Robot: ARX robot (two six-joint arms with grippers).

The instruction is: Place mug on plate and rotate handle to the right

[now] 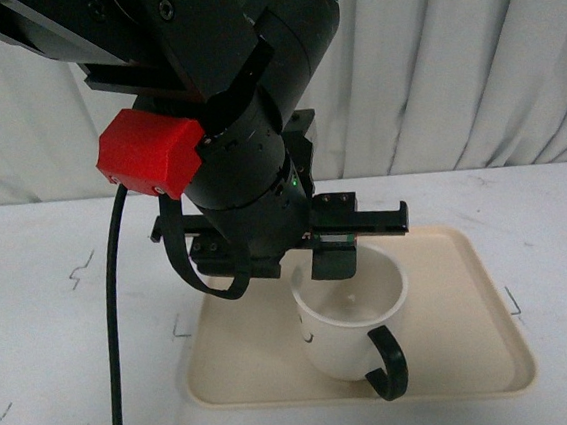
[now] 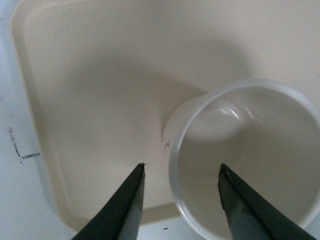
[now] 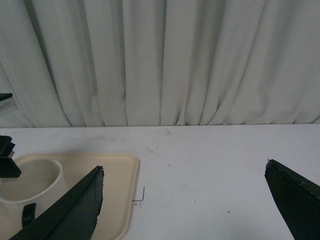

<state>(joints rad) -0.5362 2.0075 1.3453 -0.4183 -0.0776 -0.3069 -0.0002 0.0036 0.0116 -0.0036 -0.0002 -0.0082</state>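
Left gripper (image 2: 182, 166), fingers spread, straddles the rim of the wide white mug (image 1: 349, 322) on the beige rectangular tray (image 1: 471, 285); right gripper (image 3: 183, 165) gapes wide over the white table (image 3: 215, 165).

You have the mug (image 1: 350, 332) standing upright on the plate (image 1: 461, 286), near its front rim. The handle (image 1: 390, 363) is turned toward the camera and slightly right. The left pincer (image 1: 334, 258) sits at the mug's far rim, and how its jaws stand is hidden here. A black cable (image 1: 115, 339) drops across the white surface (image 1: 53, 325).
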